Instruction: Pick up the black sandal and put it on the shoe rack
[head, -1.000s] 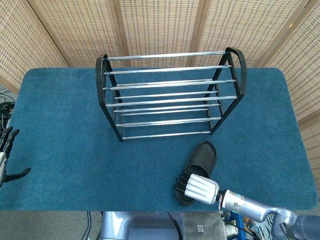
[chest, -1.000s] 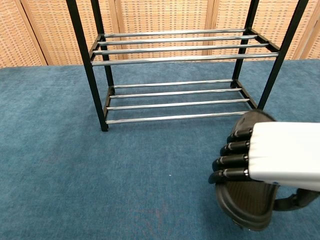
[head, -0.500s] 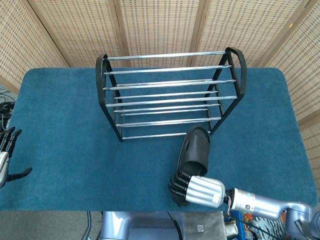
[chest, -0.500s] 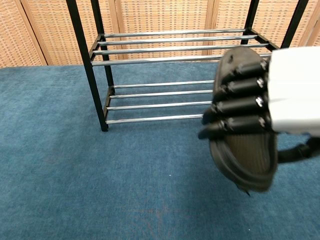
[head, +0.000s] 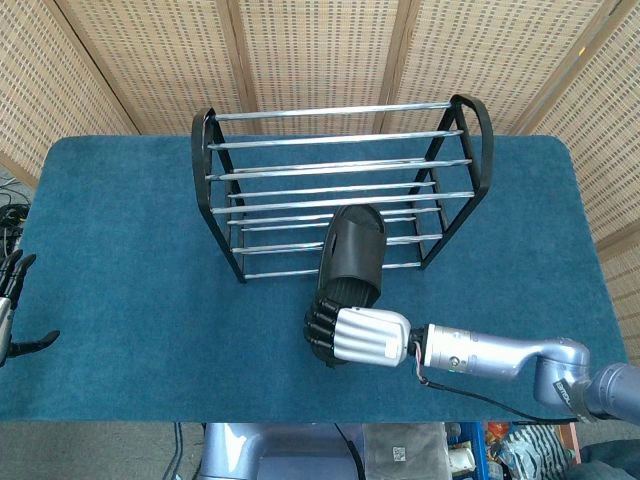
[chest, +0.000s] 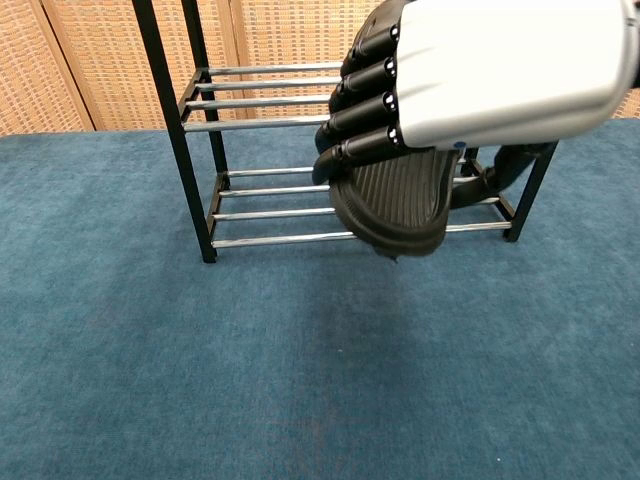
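Head view: A black-framed shoe rack with chrome rails (head: 340, 190) stands in the upper centre of the frame on a table covered in blue carpet-like cloth (head: 120, 250). Woven wicker screen panels (head: 320, 50) fill the top of the frame behind the table. The right hand (head: 350, 335), white-backed with black fingers, sits at lower centre, with its silver forearm running off toward the lower right corner. This hand grips the heel end of a black rubber slip-on sandal (head: 352, 255). The sandal is raised off the cloth, toe pointing toward the top of the frame, and it overlaps the front lower rails of the rack in this view. The left hand (head: 12, 310) appears at the lower left edge of the frame, well apart from the rack; its fingers are spread and it holds nothing.

Chest view: The right hand (chest: 470, 80) fills the upper right of the frame, its dark fingers (chest: 355, 105) wrapped over the edge of the sandal (chest: 395, 205). The ribbed sole faces the camera. The sandal hangs above the cloth (chest: 150, 360), in front of the rack (chest: 200, 130), level with the lower tier. Whether it touches a rail cannot be determined. The left hand is outside this view.
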